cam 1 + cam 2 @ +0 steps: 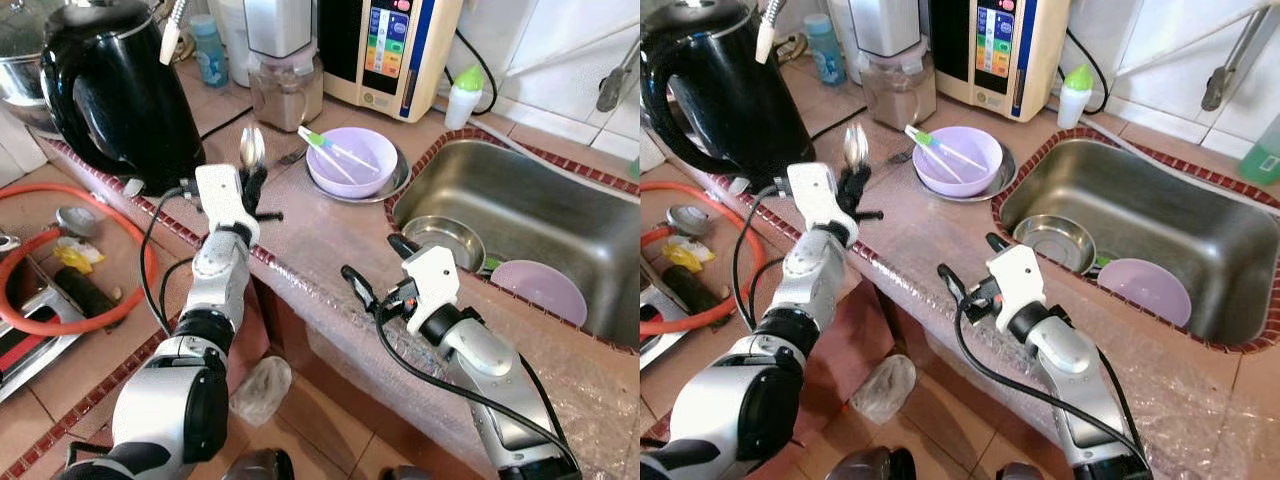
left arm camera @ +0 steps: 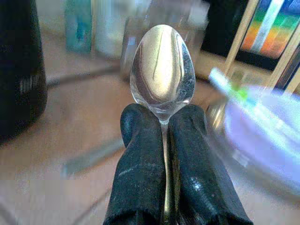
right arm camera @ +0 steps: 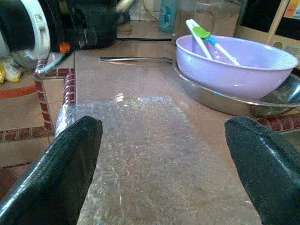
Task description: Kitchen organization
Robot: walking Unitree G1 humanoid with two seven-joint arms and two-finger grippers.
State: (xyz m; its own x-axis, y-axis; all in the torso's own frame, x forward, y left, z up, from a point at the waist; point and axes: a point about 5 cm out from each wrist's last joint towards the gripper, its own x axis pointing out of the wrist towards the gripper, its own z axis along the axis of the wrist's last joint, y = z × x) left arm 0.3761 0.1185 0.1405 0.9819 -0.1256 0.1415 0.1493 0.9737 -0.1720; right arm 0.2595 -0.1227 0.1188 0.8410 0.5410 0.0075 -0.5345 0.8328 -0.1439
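My left gripper (image 1: 251,178) is raised over the counter's left end, shut on the handle of a steel spoon (image 1: 251,147) that stands upright, bowl up. In the left wrist view the spoon (image 2: 161,65) rises from between the two pressed fingers (image 2: 140,164). My right gripper (image 1: 380,265) hovers open over the counter's front edge, nothing between its fingers (image 3: 56,173). Beyond it sits a purple bowl (image 1: 350,165) on a steel plate, holding white and green chopsticks (image 1: 330,148). A steel utensil (image 3: 136,58) lies flat on the counter left of the bowl.
The steel sink (image 1: 540,190) at right holds a steel bowl (image 1: 443,240) and a purple plate (image 1: 543,290). A black kettle (image 1: 115,90), a blender (image 1: 285,60), a white appliance (image 1: 390,50) and a small green-capped bottle (image 1: 462,97) line the back. An orange hose (image 1: 60,325) loops at lower left.
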